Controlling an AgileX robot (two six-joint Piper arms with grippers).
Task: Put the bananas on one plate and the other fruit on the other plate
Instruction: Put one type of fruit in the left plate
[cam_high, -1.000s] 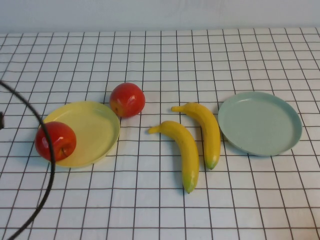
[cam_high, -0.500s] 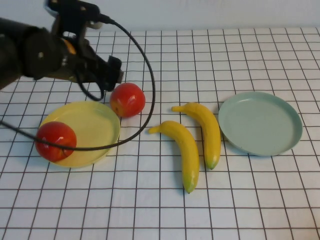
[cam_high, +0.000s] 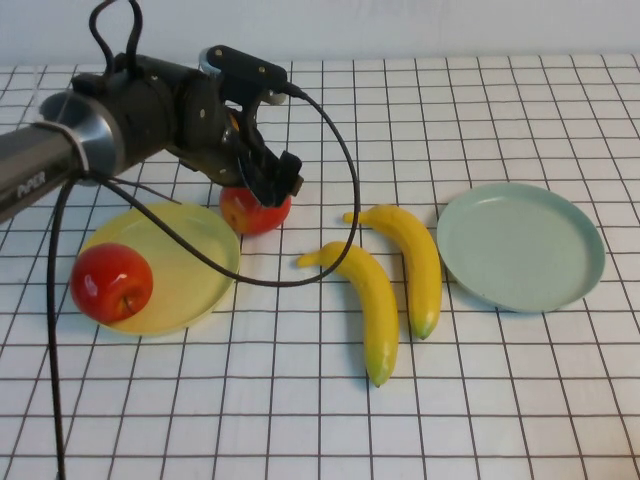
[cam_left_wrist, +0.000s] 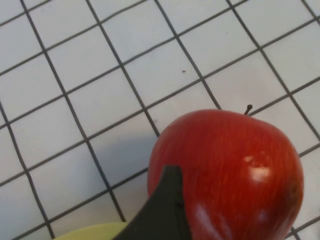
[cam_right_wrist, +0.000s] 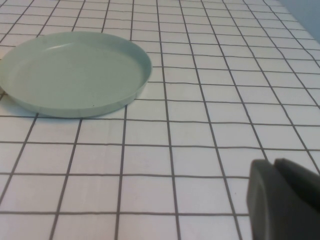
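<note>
Glossy red apple (cam_high: 250, 213) (yellowish patches)

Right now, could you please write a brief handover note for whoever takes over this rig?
Left gripper: low over the loose apple, which sits on the table beside the yellow plate; no grip visible yet.
Right gripper: parked off to the side, near the blue-green plate, nothing in it.
Done: one apple rests on the yellow plate's near-left rim.
Left: plate the loose apple, then move both bananas, lying side by side on the table mid-scene, onto the blue-green plate, which holds nothing.
</note>
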